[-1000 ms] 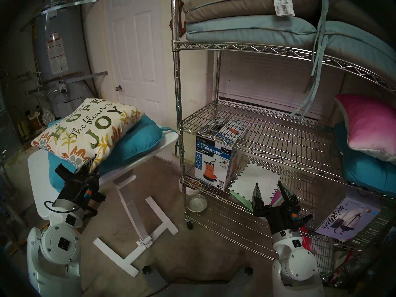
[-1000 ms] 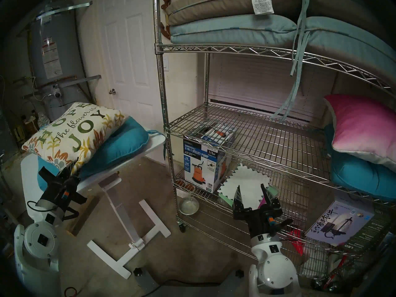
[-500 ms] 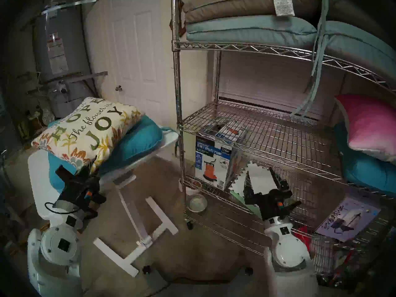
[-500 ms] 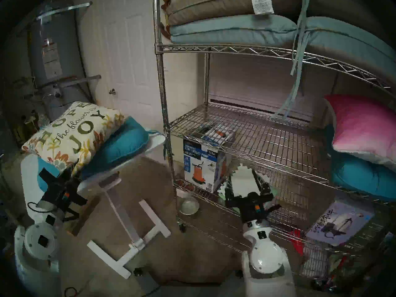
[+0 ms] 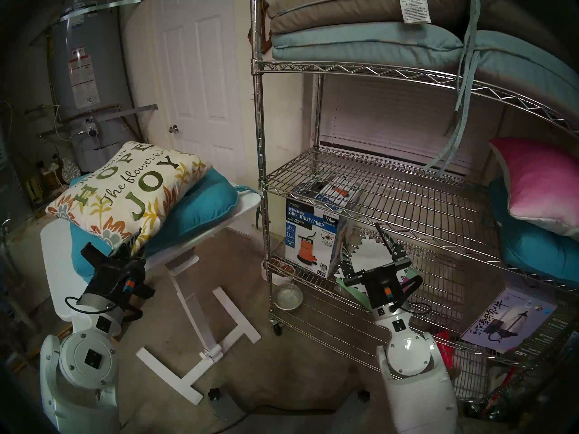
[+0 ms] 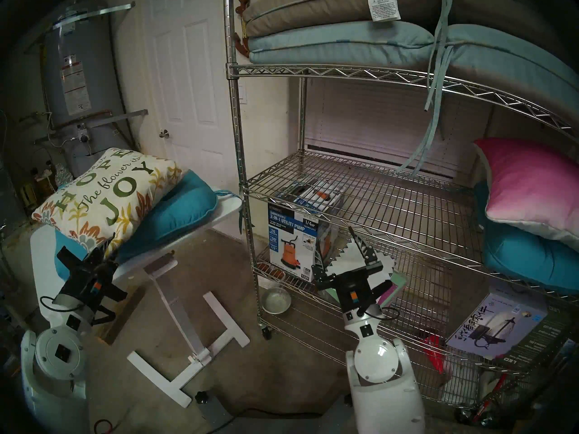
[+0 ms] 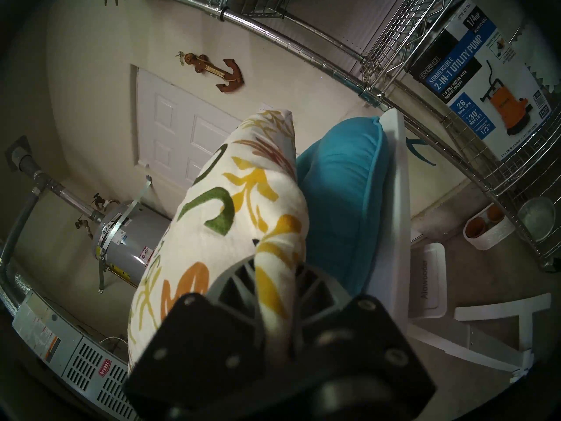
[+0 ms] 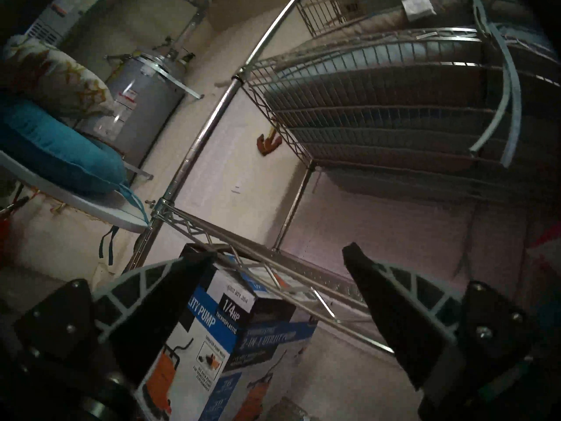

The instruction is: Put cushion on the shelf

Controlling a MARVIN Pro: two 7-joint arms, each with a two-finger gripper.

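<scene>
left gripper (image 7: 274, 292) is clamped on the near corner of the cushion (image 5: 125, 192), cloth bunched between the fingers (image 7: 233, 286). right gripper (image 5: 366, 248) hangs with jaws wide and nothing in them, in front of the shelf (image 5: 376, 186), close to the pump box (image 5: 313, 236).

step in hand, as i judge it: lift the cushion off by that corner. a one-corner hold on a soft thing will let it sag and swing, so raise it slowly and clear of the teal cushion (image 5: 200, 208) beneath. bringing the free right gripper to the far edge would likely steady it. middle tier looks bare on its left part, a fair target.

cushion: cream, rectangular, plump, green "hope" and "joy" lettering, script line, orange, yellow and green leaves. it lies tilted on the teal cushion, on the white table (image 5: 59, 267), left of the shelf and apart from it.
</scene>
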